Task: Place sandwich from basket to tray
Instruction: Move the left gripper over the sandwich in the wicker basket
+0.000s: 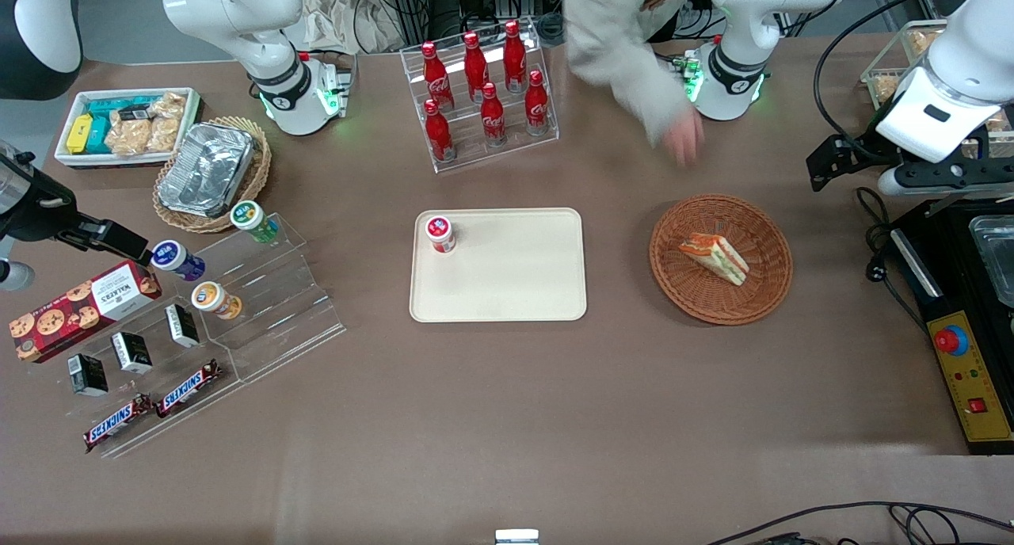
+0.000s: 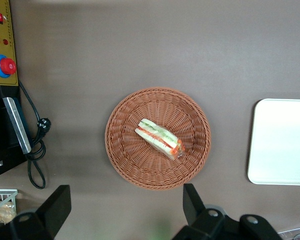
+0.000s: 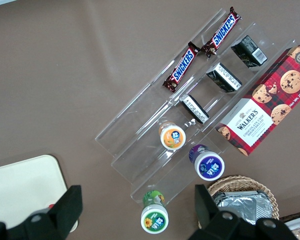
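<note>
On the brown table (image 1: 491, 402), going across the front view from the parked arm's end: white bin (image 1: 70, 153) with snack packets, pale wicker basket (image 1: 257, 173) holding a foil container (image 1: 207, 169), then a clear stepped rack (image 1: 261, 307) with small yogurt cups (image 1: 214, 299), dark cartons, two Snickers bars (image 1: 154, 406) and a Walkers cookie box (image 1: 79, 307) leaning at its edge.

Mid-table: acrylic stand with six red cola bottles (image 1: 485, 89), farther from the front camera than the tray (image 1: 515, 291). Tray is flat, cream; one red-lidded cup (image 1: 440, 234) stands in its corner, rest of the surface bare.

A person's hand (image 1: 685, 141) reaches down over the table near the working arm's base, blurred.

Toward the working arm's end: reddish-brown basket (image 1: 772, 291), well apart from the tray. Sandwich (image 1: 714, 257) lies on its side inside the basket, roughly centred, orange and green layers visible. Wrist view agrees: sandwich (image 2: 160, 139) in basket (image 2: 125, 165), tray (image 2: 282, 145) off to one side.

Gripper (image 2: 125, 207) held up above the table, off the basket rim, fingers (image 2: 192, 200) spread wide, nothing between them, touching nothing.

Black control box (image 1: 970, 379) with red button sits at the table's edge near the working arm.
</note>
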